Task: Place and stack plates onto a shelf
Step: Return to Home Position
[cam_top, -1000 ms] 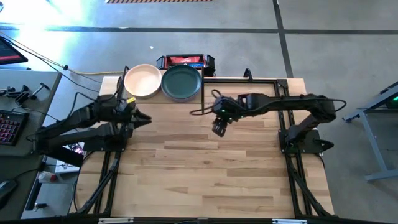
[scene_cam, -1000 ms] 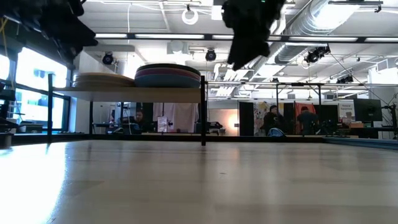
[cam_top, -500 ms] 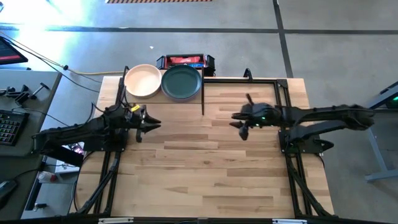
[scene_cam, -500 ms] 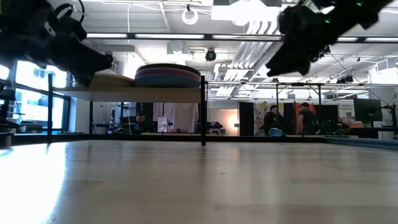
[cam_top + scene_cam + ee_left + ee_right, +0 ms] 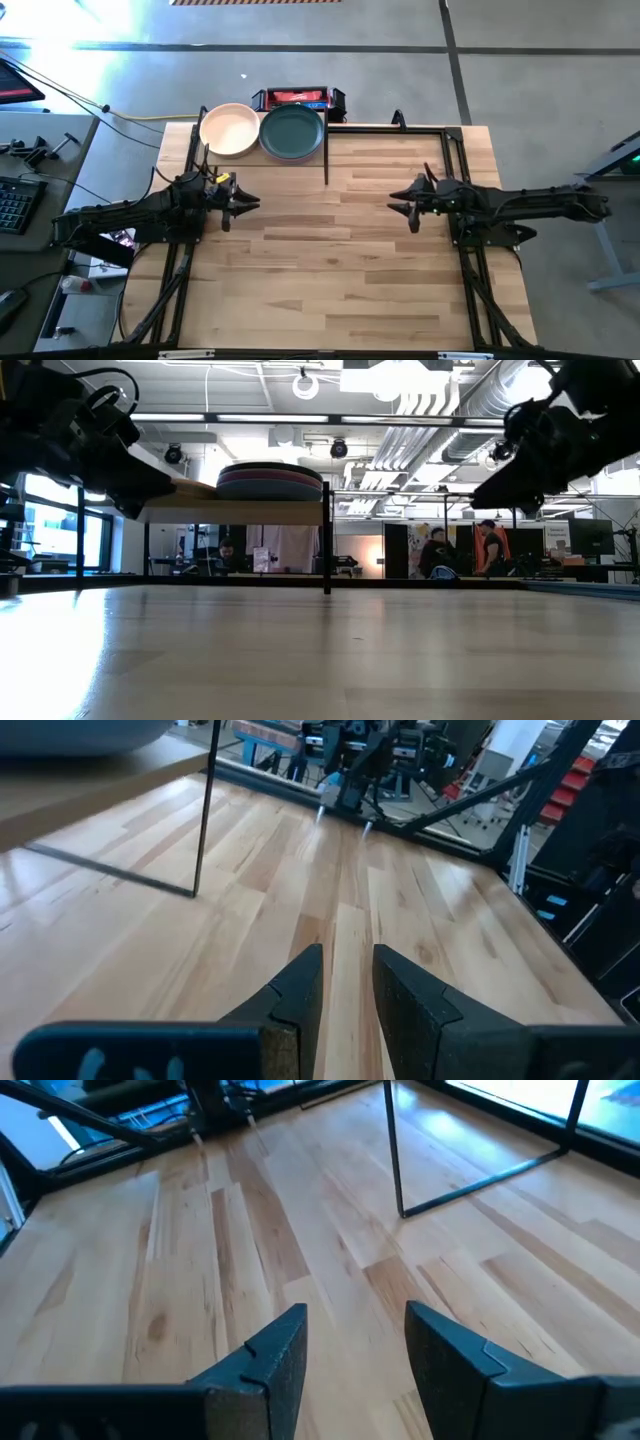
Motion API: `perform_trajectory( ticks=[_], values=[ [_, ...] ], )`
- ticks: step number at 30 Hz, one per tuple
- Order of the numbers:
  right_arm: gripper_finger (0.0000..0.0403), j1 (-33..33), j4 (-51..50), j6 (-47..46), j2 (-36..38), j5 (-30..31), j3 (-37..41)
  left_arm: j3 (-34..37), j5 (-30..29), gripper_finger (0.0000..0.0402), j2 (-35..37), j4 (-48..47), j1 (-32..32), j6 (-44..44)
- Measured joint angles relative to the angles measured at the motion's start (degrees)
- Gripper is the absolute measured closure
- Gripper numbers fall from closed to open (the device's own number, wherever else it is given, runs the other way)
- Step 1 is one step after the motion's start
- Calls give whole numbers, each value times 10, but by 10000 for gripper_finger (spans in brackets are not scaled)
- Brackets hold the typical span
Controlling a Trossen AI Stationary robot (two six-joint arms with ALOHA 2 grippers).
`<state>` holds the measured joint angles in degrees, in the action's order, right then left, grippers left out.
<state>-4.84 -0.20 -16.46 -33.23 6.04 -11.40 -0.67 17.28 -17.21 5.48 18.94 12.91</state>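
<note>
**Around the bench: side table, floor and hall**

The slatted light-wood tabletop (image 5: 330, 270) fills the middle of the high view. Just beyond its far edge sits a red-and-black box (image 5: 297, 97). The grey concrete floor (image 5: 540, 70) around it is crossed by dark seams. To the left stands a grey side bench (image 5: 45, 140) with small tools, and near it a keyboard (image 5: 12, 205) with dark keys. A grey metal stand (image 5: 600, 200) is off to the right.

The low view looks into a hall with silver ceiling ducts (image 5: 520, 385), bright windows (image 5: 45, 510) and a dark monitor (image 5: 585, 537). Two people stand there (image 5: 437, 552), one in an orange top (image 5: 492, 547). Another person (image 5: 222, 550) sits farther left.
</note>
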Motion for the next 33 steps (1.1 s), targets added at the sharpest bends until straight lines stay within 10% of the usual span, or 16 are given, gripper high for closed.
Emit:
perform_trajectory(
  ticks=[18, 33],
  values=[
    [252, 0, 50, 55, 93, -1, 108, 0, -138, 323, -2, -42, 1, 4],
    [252, 0, 40, 19, 93, -2, 108, 0, -140, 323, -2, -43, 1, 4]
  ],
)
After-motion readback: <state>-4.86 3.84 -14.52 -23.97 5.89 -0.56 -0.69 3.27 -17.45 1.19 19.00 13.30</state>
